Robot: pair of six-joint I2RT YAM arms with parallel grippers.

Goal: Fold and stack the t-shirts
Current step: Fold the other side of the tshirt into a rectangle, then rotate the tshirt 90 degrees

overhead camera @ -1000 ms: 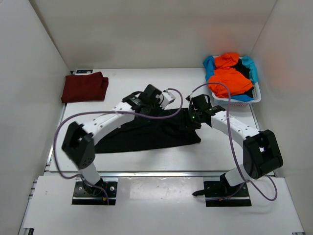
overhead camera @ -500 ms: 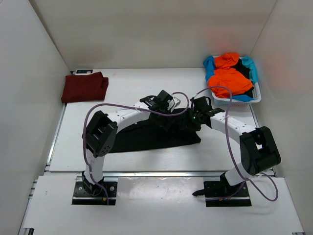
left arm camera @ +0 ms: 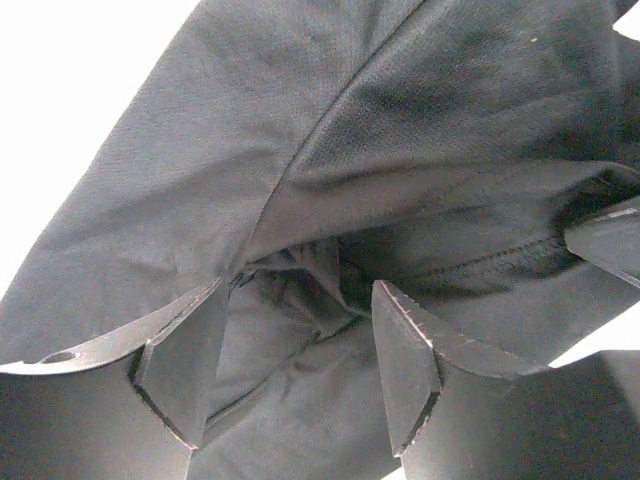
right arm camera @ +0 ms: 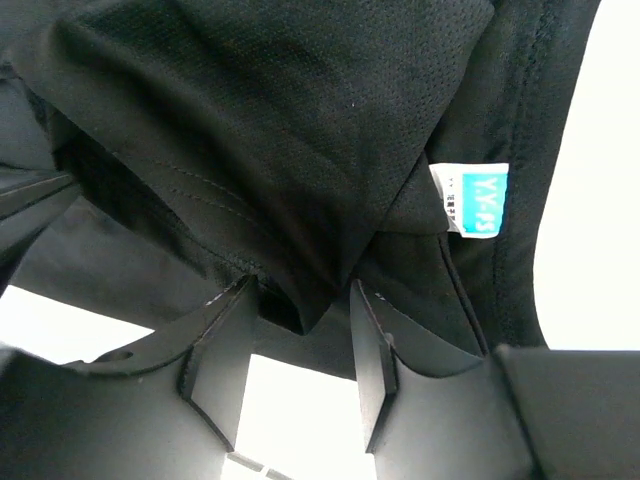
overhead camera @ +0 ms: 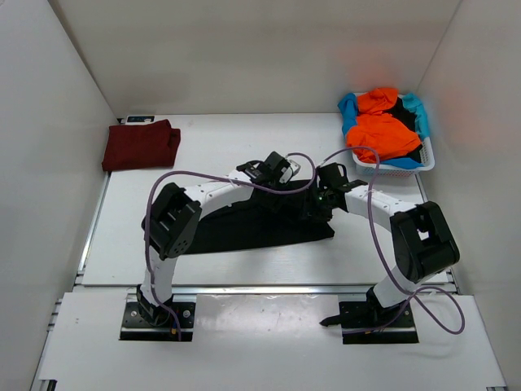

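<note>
Room: plain white walls on three sides.
Table (overhead camera: 212, 138): white, flat.
Dark red t-shirt (overhead camera: 140, 145): folded, upper left of the overhead view.
My left gripper (left arm camera: 295, 360): jaws well apart, bunched black cloth between them, not pinched.
Black t-shirt (overhead camera: 244, 230): spread at centre, under both my grippers.
My right gripper (right arm camera: 300, 350): jaws narrowed onto a fold of it.
Tag (right arm camera: 470, 198): white and blue, reads "YY"; the rest is too small to read.
Basket (overhead camera: 407, 168): white, upper right, orange t-shirt (overhead camera: 383, 130) and light blue t-shirt (overhead camera: 348, 110) heaped inside.
</note>
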